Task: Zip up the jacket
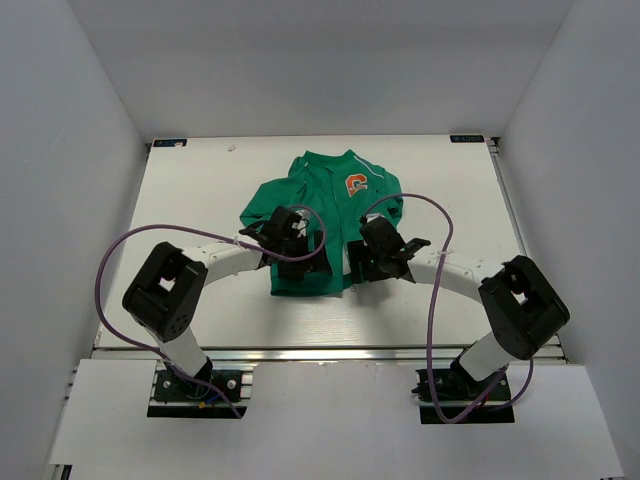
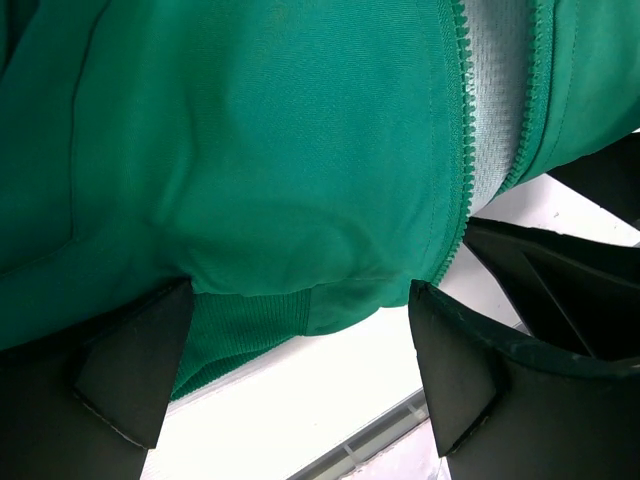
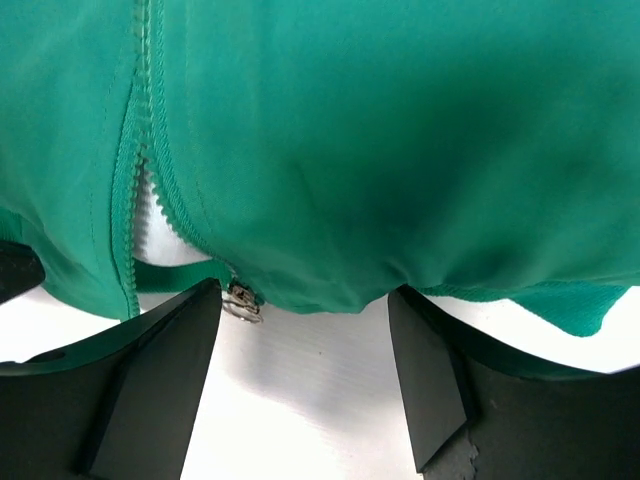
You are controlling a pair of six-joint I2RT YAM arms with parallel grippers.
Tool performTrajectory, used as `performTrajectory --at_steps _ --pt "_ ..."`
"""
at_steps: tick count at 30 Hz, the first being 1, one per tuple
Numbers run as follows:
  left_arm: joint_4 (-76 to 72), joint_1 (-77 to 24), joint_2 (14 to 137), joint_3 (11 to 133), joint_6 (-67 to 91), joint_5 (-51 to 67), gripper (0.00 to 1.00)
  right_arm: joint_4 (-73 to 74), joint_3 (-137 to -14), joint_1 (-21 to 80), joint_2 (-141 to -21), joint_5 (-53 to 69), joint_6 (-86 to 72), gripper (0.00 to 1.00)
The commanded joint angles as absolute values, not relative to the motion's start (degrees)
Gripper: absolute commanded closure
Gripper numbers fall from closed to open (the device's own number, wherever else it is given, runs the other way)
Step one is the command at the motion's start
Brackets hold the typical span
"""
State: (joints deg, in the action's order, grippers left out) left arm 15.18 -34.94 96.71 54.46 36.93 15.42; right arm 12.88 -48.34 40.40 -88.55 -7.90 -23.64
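Note:
The green jacket (image 1: pixel 320 200) lies flat mid-table, with an orange "G" patch (image 1: pixel 355 184) on its chest. Its zip stands unzipped, and grey lining (image 2: pixel 495 100) shows between the teeth. The zip slider with its metal ring (image 3: pixel 240 298) sits at the hem. My left gripper (image 1: pixel 316 264) is open at the hem's left part; in the left wrist view (image 2: pixel 300 385) the ribbed hem (image 2: pixel 240 335) lies just beyond its fingers. My right gripper (image 1: pixel 360 264) is open at the hem's right part; in the right wrist view (image 3: pixel 300 385) the slider is beside its left finger (image 3: pixel 160 380).
The white table (image 1: pixel 200 190) is enclosed by grey walls on the left, right and back. A metal rail (image 1: pixel 330 352) runs along its near edge. Purple cables (image 1: pixel 432 290) loop over both arms. The right gripper's black body (image 2: pixel 560 290) shows in the left wrist view.

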Motion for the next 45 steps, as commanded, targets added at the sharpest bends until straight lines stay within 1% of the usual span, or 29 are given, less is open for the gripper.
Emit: performTrajectory --at_steps 1,4,5,7,8,11,13,14,15,21,27,32,38,40,43,45 --pt "14.2 -35.2 96.9 54.0 37.3 14.8 0.02 10.2 -49.7 40.7 -89.4 -9.8 -25.8 0.27" --pt "14.2 -35.2 97.0 53.6 37.4 14.7 0.02 9.8 -49.8 40.8 -90.0 -9.8 -27.3 0.35" --pt "14.2 -35.2 97.0 53.6 37.4 14.7 0.02 9.6 -49.7 40.8 -89.9 -9.8 -27.5 0.44" --pt "14.2 -35.2 97.0 53.4 37.5 14.7 0.02 9.1 -49.2 40.9 -89.1 -10.0 -27.8 0.57" --pt "14.2 -35.2 96.9 53.3 37.5 14.7 0.02 9.0 -48.9 40.9 -88.8 -10.2 -27.8 0.70" --pt "14.0 -35.2 96.9 53.3 37.5 14.6 0.02 8.9 -48.0 40.9 -87.5 -10.2 -27.8 0.87" --pt "13.9 -35.2 96.9 53.3 37.5 14.7 0.02 9.1 -47.5 40.9 -86.8 -9.2 -27.8 0.89" --pt "13.9 -35.2 96.8 53.3 37.5 14.8 0.02 9.1 -47.2 40.8 -86.5 -8.2 -27.6 0.98" --pt "14.0 -35.2 96.7 53.2 37.5 14.6 0.02 9.4 -47.0 40.9 -86.0 -7.3 -27.4 1.00" --pt "14.6 -35.2 96.9 53.4 37.3 12.5 0.02 13.3 -44.6 40.9 -80.6 -1.9 -26.3 1.00" --pt "13.5 -35.2 96.6 52.8 36.8 14.1 0.03 14.4 -40.1 40.5 -76.5 5.9 -25.3 1.00" --pt "15.4 -36.4 93.4 53.1 36.6 12.9 0.04 14.4 -37.7 40.3 -77.3 4.9 -25.8 1.00" --pt "22.1 -41.7 92.2 55.7 36.1 6.5 0.04 13.7 -37.8 40.3 -78.9 3.8 -26.3 1.00" --pt "23.4 -42.4 92.3 55.8 36.7 5.6 0.04 13.4 -37.6 40.3 -78.7 4.1 -26.3 0.88" --pt "23.0 -42.6 92.4 55.3 37.4 5.1 0.05 12.9 -36.7 40.3 -77.6 5.0 -25.9 0.79" --pt "22.8 -42.8 92.5 55.1 38.0 5.2 0.05 12.4 -36.3 40.3 -77.1 5.2 -25.8 0.74"
